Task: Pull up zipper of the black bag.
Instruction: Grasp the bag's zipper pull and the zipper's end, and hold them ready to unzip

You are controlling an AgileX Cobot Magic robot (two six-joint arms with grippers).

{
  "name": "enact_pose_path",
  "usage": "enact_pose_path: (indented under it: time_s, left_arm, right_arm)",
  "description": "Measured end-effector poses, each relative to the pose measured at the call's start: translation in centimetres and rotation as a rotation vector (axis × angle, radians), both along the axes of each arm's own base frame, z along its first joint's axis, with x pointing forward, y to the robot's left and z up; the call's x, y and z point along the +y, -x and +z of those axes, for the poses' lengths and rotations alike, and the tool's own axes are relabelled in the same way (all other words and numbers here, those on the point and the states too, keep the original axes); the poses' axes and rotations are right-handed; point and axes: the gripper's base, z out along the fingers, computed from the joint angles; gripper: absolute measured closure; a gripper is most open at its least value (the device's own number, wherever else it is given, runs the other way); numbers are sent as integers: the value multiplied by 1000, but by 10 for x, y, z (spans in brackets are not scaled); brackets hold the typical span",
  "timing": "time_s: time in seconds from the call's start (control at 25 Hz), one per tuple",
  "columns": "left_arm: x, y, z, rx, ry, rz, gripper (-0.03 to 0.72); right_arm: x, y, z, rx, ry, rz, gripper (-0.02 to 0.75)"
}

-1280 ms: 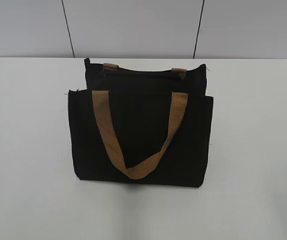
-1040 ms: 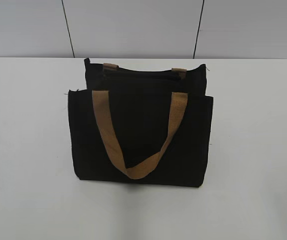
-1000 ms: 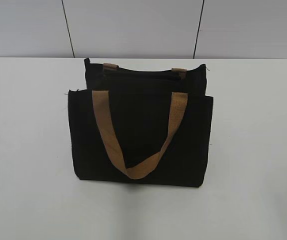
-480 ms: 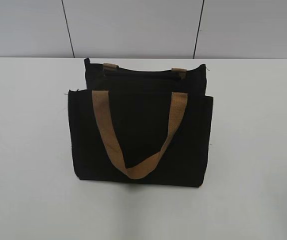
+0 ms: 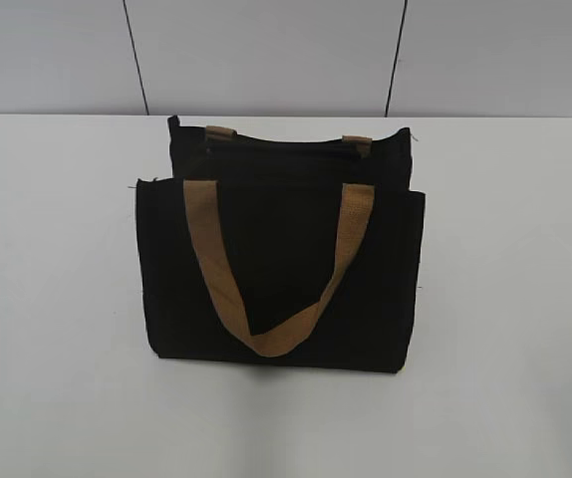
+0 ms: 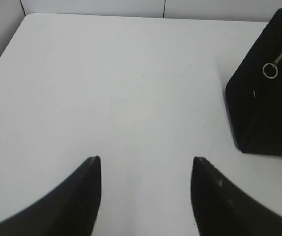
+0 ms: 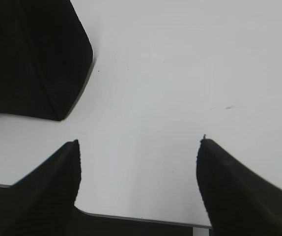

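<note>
Nothing has really moved since the earlier frames: the black bag (image 5: 281,264) sits in the same spot on the white table (image 5: 57,299), and neither arm has come into the exterior view.

The bag lies about mid-table, with a tan strap handle (image 5: 271,269) draped in a V across its front panel. The ends of a second tan handle (image 5: 221,131) poke out along the far top edge.

The zipper (image 5: 276,148) is just a faint dark line along that top edge in the exterior view, too dark to make out much. From the left wrist view you get a better look at its pull: a small silver-grey tab with a ring (image 6: 273,65) sitting near the corner of the bag (image 6: 264,108).

Left gripper (image 6: 146,169) is spread wide with nothing between the fingers, hanging over bare table, well apart from the bag off to its right. Right gripper (image 7: 138,150) is the same deal: released, fingers wide, nothing held, near the table's front edge, with a corner of the bag (image 7: 38,59) at upper left.
</note>
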Motion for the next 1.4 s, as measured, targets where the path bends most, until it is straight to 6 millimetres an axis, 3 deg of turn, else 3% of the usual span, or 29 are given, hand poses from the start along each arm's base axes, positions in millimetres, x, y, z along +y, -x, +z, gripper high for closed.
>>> enact_pose_path:
  time_s: [0.28,0.4,0.56,0.84,1.12,1.4]
  left_arm:
    - [3,-29,37,-369,-5,36,254]
    - [3,-54,38,-485,-8,45,254]
    - [2,-98,17,-545,4,54,254]
    - [-5,-174,-34,-420,-14,2,281]
    - [-40,-228,-90,-208,65,-374,333]
    - [-61,-257,-115,-41,-106,-879,340]
  right_arm:
    - [0,0,0,0,0,0,181]
    - [0,0,0,0,0,0,181]
    - [0,0,0,0,0,0,181]
    - [0,0,0,0,0,0,181]
    - [0,0,0,0,0,0,181]
    - [0,0,0,0,0,0,181]
